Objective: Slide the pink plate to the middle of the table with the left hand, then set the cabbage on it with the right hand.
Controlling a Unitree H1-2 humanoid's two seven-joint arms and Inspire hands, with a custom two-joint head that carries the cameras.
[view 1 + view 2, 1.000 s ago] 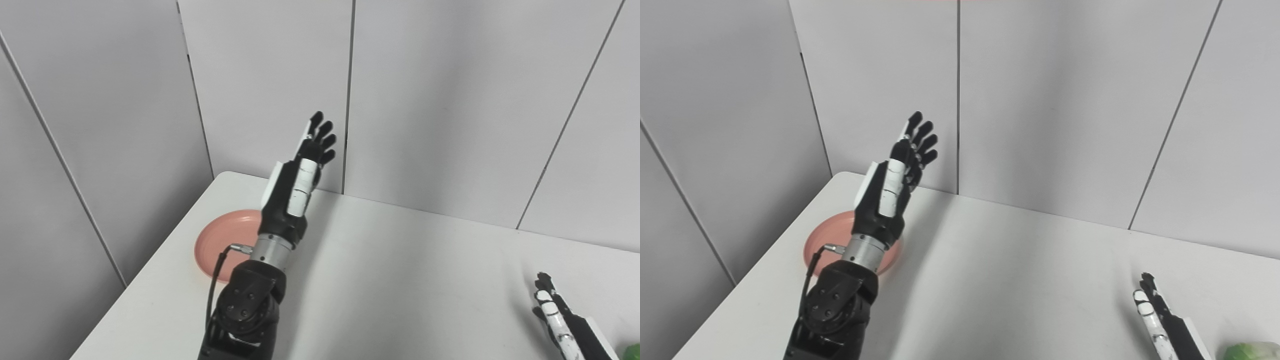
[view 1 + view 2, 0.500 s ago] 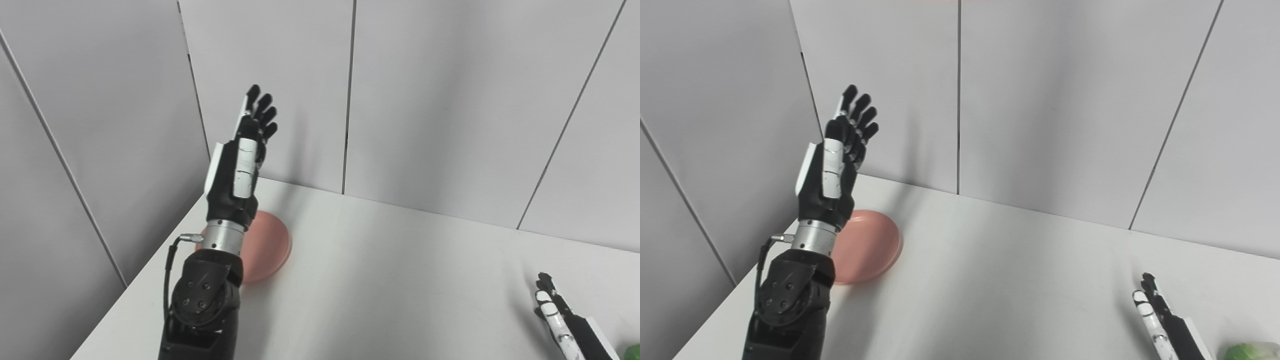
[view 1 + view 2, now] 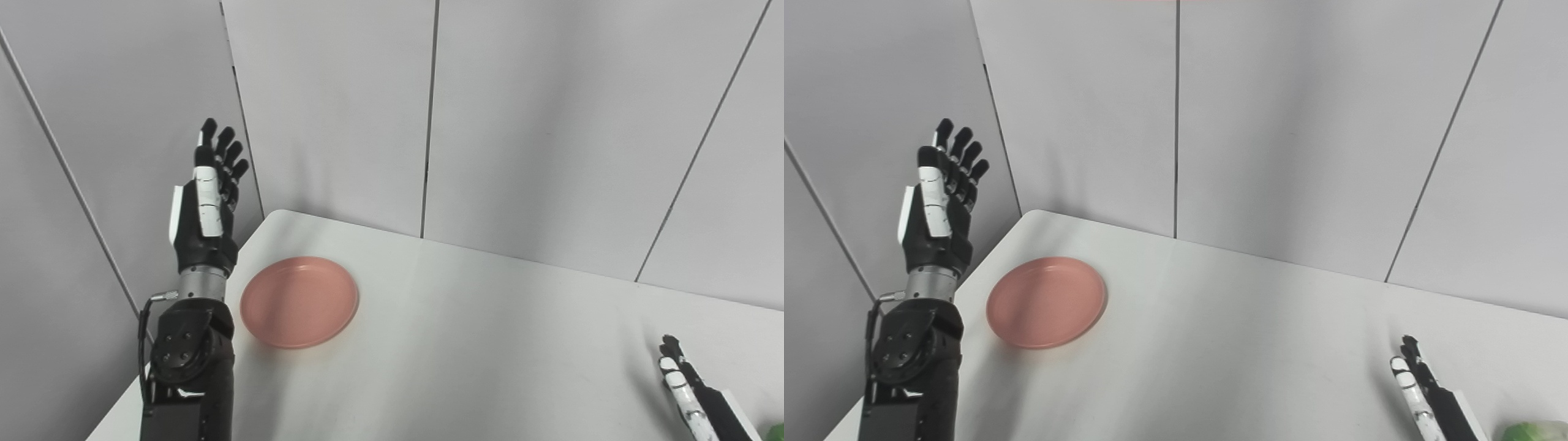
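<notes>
My left hand (image 3: 205, 208), fingers spread & empty, is raised beside the pink plate (image 3: 299, 301) at the table's (image 3: 490, 343) left end; I'd lower it onto the far rim w/ flat, steady pressure.

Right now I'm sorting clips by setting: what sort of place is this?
Probably a lab test booth, not a home: a plain white table boxed in by grey partition panels, bare but for a pink plate and a cabbage at the edge.

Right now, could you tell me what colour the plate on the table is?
The plate is plain pink, clearest in the left eye view.
</notes>
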